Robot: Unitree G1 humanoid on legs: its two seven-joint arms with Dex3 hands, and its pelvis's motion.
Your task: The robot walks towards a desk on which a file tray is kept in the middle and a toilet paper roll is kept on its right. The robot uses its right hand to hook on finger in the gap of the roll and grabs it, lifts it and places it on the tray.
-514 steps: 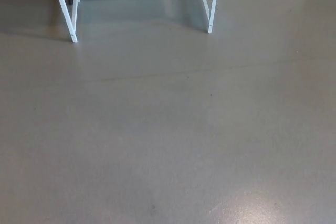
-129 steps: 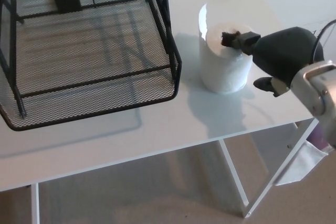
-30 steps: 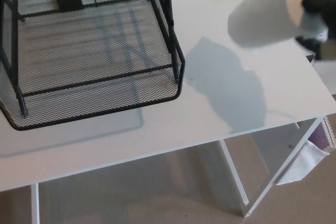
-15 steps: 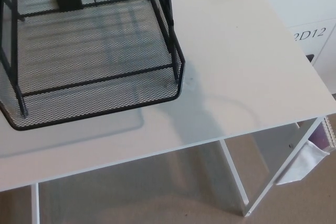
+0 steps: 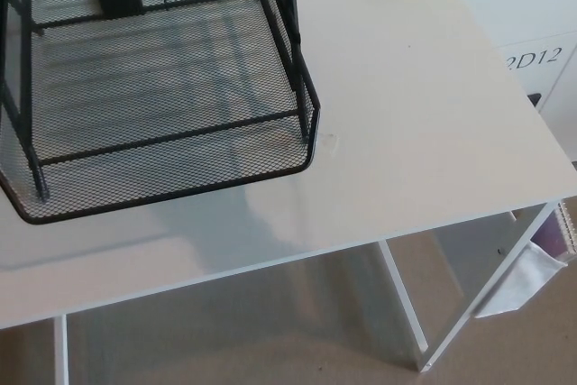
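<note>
Sitting on the white desk [image 5: 424, 114] is the black mesh file tray [image 5: 171, 169] (it looks bare inside). No toilet paper roll shows anywhere. Neither robot hand shows, so nobody can tell what the fingers do or where things sit from them.

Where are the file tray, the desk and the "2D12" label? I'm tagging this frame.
file tray [image 5: 311, 128]: head view, right rim of the black mesh wall.
desk [image 5: 424, 123]: head view, bare white top right of the tray.
label [image 5: 532, 59]: head view, on its printed characters.
</note>
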